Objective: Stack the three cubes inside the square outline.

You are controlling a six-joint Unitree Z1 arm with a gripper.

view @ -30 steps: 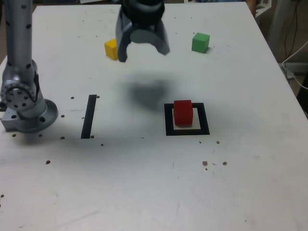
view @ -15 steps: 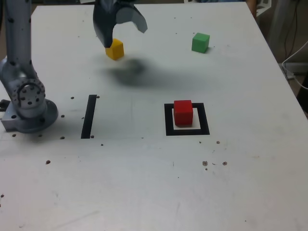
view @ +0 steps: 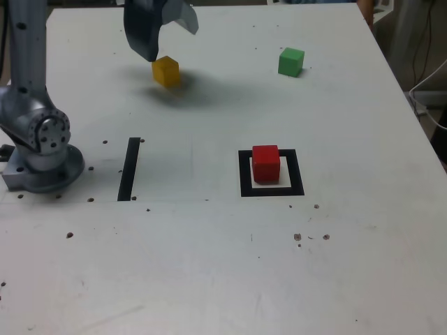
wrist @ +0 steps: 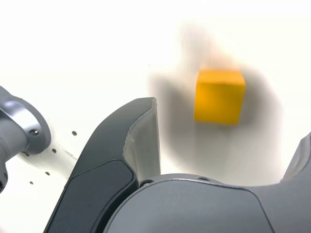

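1. The jaws of the gripper (view: 159,31) stand wide apart and hold nothing; they hang above the yellow cube (view: 166,71), which sits on the white surface (view: 209,265) apart from both fingers.
2. The red cube (view: 266,164) rests inside the square outline (view: 272,190), toward its 9 o'clock edge.
3. The green cube (view: 291,61) lies at about 1 o'clock from the red one, well apart.
4. A black strip (view: 129,169) lies at 9 o'clock of the outline.

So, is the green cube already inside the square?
No, the green cube sits far from the square, which holds only the red cube.
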